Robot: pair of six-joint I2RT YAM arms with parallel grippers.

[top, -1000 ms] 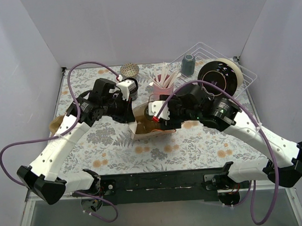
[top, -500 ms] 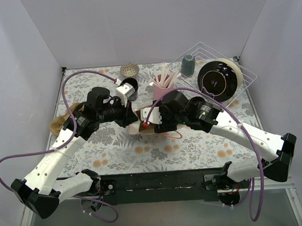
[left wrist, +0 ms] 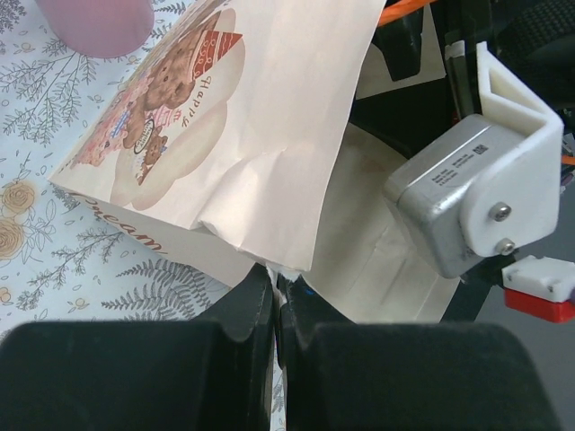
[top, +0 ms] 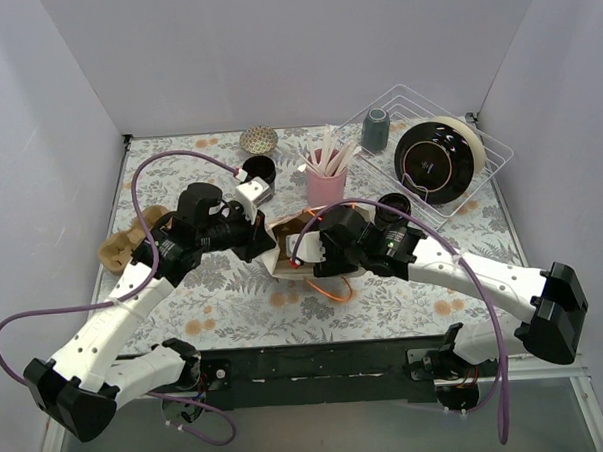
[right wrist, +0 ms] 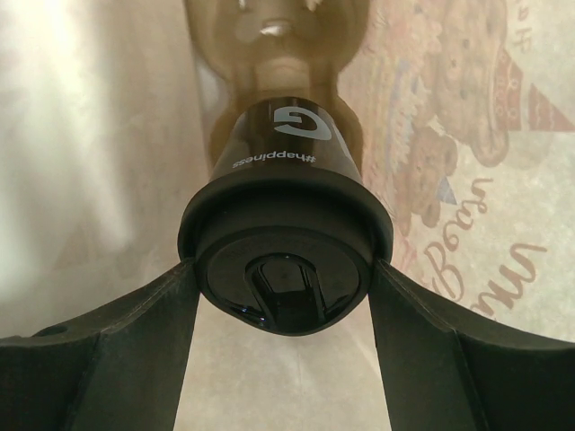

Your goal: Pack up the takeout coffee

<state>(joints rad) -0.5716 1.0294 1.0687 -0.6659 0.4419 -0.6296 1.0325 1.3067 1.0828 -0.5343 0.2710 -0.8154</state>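
The takeout coffee [right wrist: 285, 269], a black cup with a glossy black lid, lies inside a paper bag [right wrist: 467, 162] printed with bears. My right gripper [right wrist: 283, 274] is shut on it, with a finger pressed against each side of the lid. From above, the bag [top: 283, 255] lies mid-table. The right gripper [top: 305, 252] reaches into its mouth and hides the cup. My left gripper [top: 265, 248] is shut on the bag's left edge. In the left wrist view its fingertips [left wrist: 260, 287] pinch the paper rim of the bag [left wrist: 243, 117].
A pink cup of sticks [top: 326, 183] and a lidless black cup [top: 257, 171] stand just behind the bag. A patterned bowl [top: 259, 139] sits further back. A wire rack [top: 478, 138] at back right holds a grey-blue tumbler [top: 374, 130] and a dark plate [top: 431, 160]. A cardboard carrier [top: 122, 246] lies at the left.
My right gripper has pushed further into the bag with the cup, moving down. The left arm turned slightly, still pinching the bag, and uncovered the lidless cup.
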